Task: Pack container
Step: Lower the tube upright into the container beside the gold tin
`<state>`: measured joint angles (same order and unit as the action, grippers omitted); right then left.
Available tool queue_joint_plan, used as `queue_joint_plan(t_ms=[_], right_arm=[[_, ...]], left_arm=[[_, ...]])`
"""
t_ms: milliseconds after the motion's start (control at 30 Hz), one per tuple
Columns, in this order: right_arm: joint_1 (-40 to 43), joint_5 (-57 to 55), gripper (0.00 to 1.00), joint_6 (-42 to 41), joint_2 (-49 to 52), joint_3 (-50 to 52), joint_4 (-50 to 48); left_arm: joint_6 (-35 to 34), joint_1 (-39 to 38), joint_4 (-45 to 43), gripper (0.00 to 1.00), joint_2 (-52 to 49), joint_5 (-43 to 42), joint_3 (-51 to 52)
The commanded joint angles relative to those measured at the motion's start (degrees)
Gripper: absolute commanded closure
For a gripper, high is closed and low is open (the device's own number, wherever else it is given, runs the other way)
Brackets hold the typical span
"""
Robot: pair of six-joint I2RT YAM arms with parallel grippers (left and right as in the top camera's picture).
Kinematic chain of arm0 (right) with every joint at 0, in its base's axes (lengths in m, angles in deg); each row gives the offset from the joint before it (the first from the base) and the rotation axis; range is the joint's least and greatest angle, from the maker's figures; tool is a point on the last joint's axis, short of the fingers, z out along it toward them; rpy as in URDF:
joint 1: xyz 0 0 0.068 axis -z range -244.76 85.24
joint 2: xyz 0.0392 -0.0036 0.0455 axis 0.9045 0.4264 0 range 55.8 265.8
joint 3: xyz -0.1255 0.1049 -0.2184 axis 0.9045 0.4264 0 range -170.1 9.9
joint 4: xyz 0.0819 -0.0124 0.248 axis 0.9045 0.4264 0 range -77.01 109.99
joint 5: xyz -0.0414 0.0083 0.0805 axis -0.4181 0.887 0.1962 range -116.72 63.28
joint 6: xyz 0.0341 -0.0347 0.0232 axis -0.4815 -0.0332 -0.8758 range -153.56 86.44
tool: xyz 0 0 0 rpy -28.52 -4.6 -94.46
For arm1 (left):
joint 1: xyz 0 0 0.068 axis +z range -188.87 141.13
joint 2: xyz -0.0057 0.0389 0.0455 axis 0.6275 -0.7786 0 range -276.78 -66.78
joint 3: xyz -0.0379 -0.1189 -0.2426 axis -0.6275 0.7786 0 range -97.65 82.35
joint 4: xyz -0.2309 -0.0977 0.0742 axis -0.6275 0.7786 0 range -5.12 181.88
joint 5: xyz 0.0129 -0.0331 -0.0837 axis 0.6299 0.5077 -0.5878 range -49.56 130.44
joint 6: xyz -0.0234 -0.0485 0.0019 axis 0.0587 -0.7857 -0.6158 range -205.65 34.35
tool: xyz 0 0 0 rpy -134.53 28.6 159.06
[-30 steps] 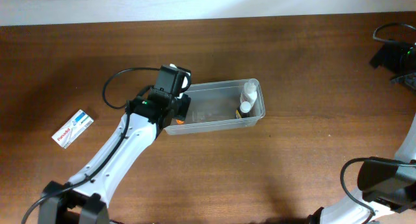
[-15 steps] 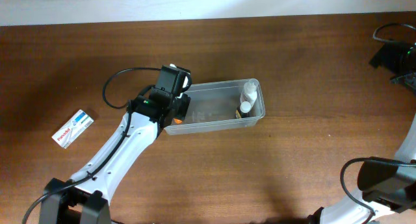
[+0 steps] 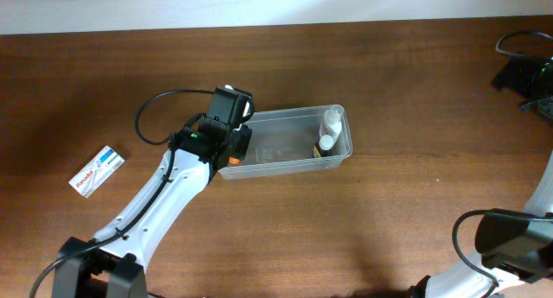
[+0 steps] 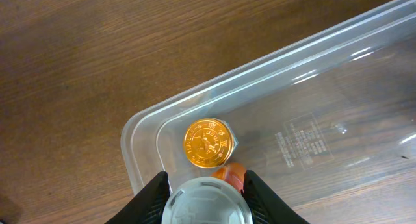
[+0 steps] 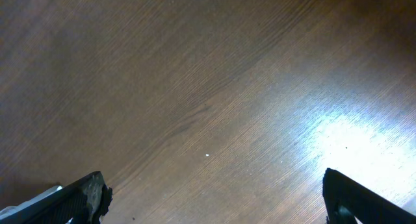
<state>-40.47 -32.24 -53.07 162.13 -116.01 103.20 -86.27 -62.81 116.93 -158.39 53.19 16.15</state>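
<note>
1. My left tool (image 4: 205, 180) is clamped on a white-topped bottle (image 4: 207, 203), one finger against each side. It hangs low over a corner at the left end of the container (image 3: 285, 141), which lies mid-way along the surface (image 3: 389, 229).
2. A gold-capped jar (image 4: 207, 141) stands upright in that same corner, just beside the one I hold. If I lower without shifting, I could tip it or land on its cap.
3. Something orange shows just under my bottle, and I cannot tell what it is. If I set down on it, my bottle would be left tilted.
4. The corner wall is very near my fingers. If one catches the rim as it goes down or comes away, it would drag the tub across the wood.
5. If I let go too high, the bottle could topple and roll towards the two small bottles (image 3: 328, 123) at the far end.
6. My right tool (image 5: 214, 185) has its fingers spread wide, holds nothing and hangs over bare wood, so it cannot steady the tub. The small box (image 3: 97, 170) lies well off to the left, unpacked.
</note>
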Motion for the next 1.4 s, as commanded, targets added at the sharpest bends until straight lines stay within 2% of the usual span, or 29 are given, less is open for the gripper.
queue_joint_plan(t_ms=[0, 133, 233, 367, 1133, 1367], right_arm=[[0.11, -0.13, 0.02, -0.33, -0.83, -0.85, 0.0], [0.11, -0.11, 0.02, -0.33, -0.83, -0.85, 0.0], [0.11, -0.13, 0.02, -0.33, -0.83, -0.85, 0.0], [0.11, -0.13, 0.02, -0.33, -0.83, -0.85, 0.0], [0.11, -0.13, 0.02, -0.33, -0.83, -0.85, 0.0], [0.11, -0.13, 0.02, -0.33, -0.83, -0.85, 0.0]], left_arm=[[0.28, 0.09, 0.13, 0.64, -0.79, 2.1, 0.52], [0.28, 0.09, 0.09, 0.63, -0.79, 2.08, 0.52], [0.26, 0.09, 0.11, 0.52, -0.79, 2.08, 0.52], [0.26, 0.09, 0.11, 0.48, -0.79, 2.08, 0.52], [0.26, 0.09, 0.72, 0.48, -0.52, 1.6, 0.5], [0.22, 0.09, 3.52, 0.48, 4.0, 1.6, 0.44]])
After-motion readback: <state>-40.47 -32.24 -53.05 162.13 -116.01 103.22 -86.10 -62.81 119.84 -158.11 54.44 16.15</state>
